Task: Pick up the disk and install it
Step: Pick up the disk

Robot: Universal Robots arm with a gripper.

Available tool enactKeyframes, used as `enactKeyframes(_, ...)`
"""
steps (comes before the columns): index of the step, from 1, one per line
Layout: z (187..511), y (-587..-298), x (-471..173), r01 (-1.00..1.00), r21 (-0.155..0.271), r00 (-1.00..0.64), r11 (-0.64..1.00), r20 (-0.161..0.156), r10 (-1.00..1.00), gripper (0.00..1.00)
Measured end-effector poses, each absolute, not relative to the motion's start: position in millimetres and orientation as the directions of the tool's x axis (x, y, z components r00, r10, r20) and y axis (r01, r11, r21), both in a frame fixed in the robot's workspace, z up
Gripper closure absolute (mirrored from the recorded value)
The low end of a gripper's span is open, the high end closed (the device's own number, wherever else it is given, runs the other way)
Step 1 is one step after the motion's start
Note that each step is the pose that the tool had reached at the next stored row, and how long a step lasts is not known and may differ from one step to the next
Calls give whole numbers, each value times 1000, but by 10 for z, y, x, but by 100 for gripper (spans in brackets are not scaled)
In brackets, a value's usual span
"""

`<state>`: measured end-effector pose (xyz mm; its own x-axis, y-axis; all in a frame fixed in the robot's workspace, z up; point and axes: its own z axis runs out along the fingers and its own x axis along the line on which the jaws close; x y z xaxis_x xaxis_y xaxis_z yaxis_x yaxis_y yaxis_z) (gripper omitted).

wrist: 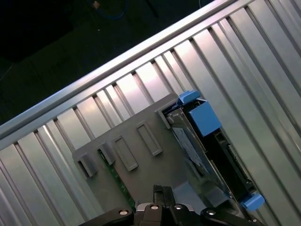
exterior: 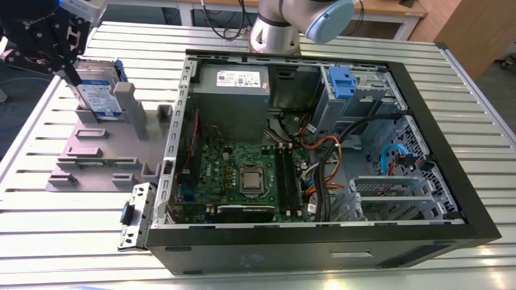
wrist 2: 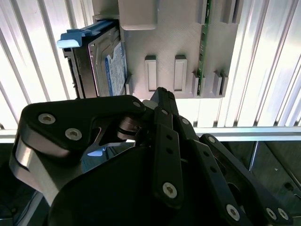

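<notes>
Disk (exterior: 101, 95): upright on edge in grey stand (exterior: 89, 148), upper left of exterior view, labelled face vertical, thin top edge facing up.
Gripper (exterior: 69, 67): just above disk, offset toward frame's left, tip at disk's top corner. Contact unclear.
Grip state: shut, holding nothing.
Open computer case (exterior: 451, 151): well apart, frame right.

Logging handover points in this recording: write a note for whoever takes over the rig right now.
Gripper: at the upper end of the disk, on the exterior view's left; shut, holding nothing.
Disk: upright on edge in the grey stand on the slatted table.
Done: gripper is at the disk.
Left: disk not lifted out, not in the open computer case.
</notes>
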<state>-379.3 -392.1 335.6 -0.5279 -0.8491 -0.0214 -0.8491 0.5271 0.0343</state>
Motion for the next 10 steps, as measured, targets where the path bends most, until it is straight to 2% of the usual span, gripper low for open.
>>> enactKeyframes(10, 3357, -3921, -3793, -857, 34, -515, 514, -21, -857, 89)
